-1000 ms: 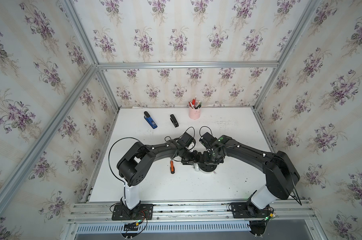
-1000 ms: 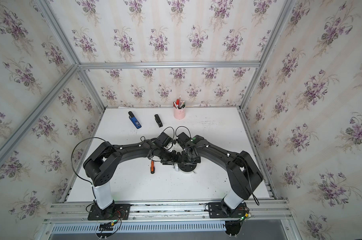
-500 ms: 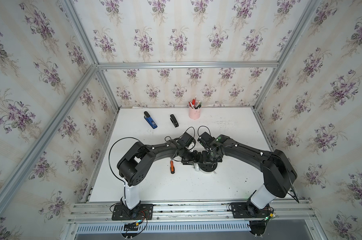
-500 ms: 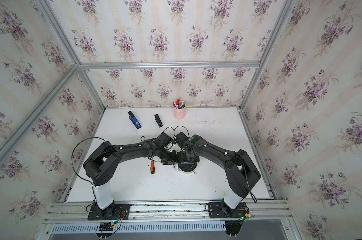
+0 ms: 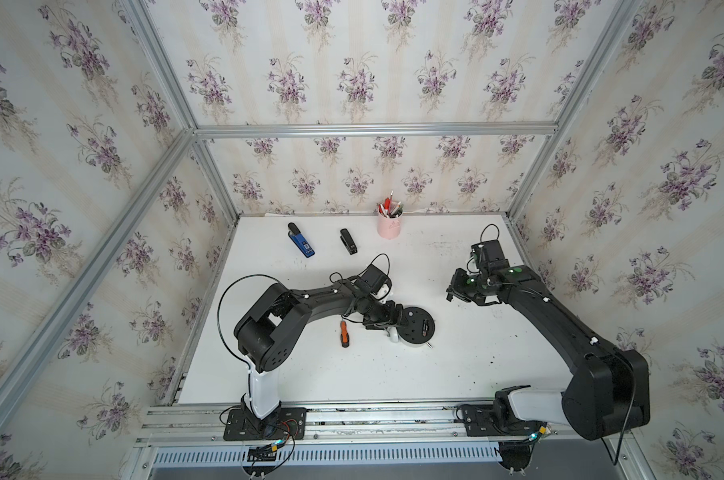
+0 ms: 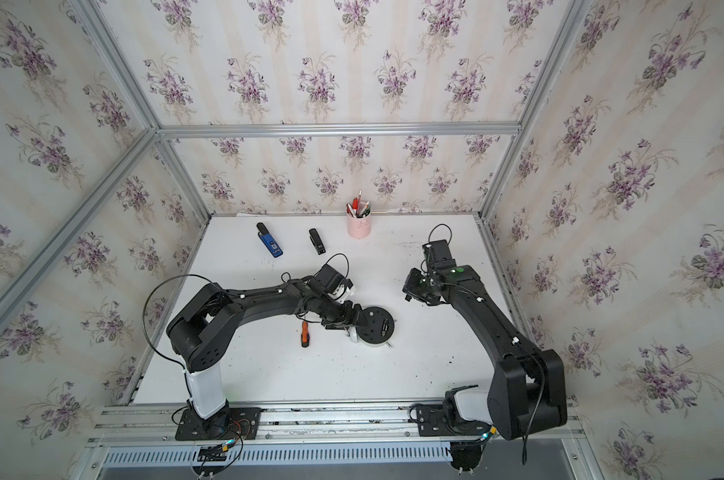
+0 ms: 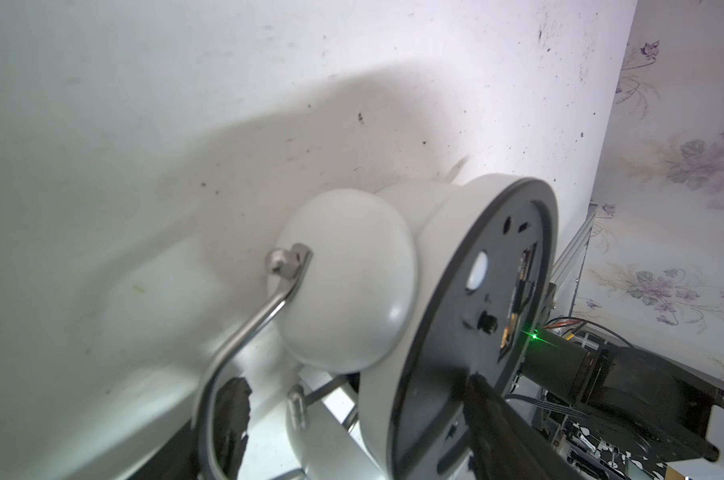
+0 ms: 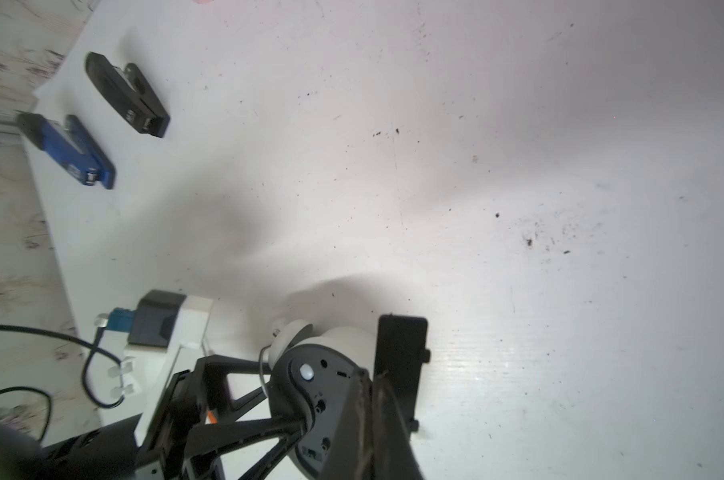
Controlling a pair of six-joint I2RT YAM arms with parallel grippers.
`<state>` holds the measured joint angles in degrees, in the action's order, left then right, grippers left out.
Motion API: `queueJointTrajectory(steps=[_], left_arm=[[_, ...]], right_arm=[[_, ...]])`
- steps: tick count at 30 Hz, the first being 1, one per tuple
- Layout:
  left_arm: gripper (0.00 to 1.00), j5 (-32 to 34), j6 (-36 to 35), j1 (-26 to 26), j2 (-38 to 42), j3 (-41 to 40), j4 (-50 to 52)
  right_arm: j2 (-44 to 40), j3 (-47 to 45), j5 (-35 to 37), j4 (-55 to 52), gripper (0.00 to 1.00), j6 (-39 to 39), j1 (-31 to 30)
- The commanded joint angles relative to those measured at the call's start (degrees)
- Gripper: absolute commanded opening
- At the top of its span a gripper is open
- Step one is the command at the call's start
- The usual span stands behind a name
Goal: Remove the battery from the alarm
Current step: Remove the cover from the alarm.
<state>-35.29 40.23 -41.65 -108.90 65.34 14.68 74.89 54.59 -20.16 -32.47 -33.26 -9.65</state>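
The alarm [image 5: 412,332] lies face down mid-table, round black back up, white bells toward my left arm. My left gripper [image 5: 394,319] is shut on it; in the left wrist view one finger [image 7: 489,411] lies across the black back [image 7: 443,316]. The battery [image 7: 515,303], black with a copper end, sits in the uncovered slot in that back, also visible from above [image 5: 425,327]. My right gripper [image 5: 453,292] hangs to the alarm's right, shut on a flat black cover plate [image 8: 401,357] with small tabs.
An orange-and-black screwdriver [image 5: 344,333] lies just left of the alarm, under my left wrist. At the back stand a pink pen cup [image 5: 389,226], a black stapler [image 5: 348,241] and a blue stapler [image 5: 301,240]. Walls close in on three sides.
My right gripper closed over the alarm's back, then drew away to the right and rearward carrying the black cover plate. The left arm and the alarm stayed put.
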Motion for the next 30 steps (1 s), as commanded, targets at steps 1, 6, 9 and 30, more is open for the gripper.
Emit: queueJointTrajectory(steps=[1,6,9,30], left_arm=[[0.81,4.4,-0.88,-0.08,0.0,-0.5,4.22],[0.81,4.35,-0.95,-0.07,0.09,-0.69,4.22],[0.81,4.35,-0.95,-0.1,0.18,-0.81,4.18],[0.81,4.11,-1.26,-0.04,0.2,-0.73,4.57]], right_arm=[[-0.45,-4.78,-18.26,18.25,0.0,-3.22,4.51],[5.83,-6.75,-14.82,17.83,0.0,-2.62,4.9],[8.03,-9.03,-12.68,19.82,0.0,-5.01,5.67],[14.1,-13.71,1.37,24.26,0.24,-11.48,6.49]])
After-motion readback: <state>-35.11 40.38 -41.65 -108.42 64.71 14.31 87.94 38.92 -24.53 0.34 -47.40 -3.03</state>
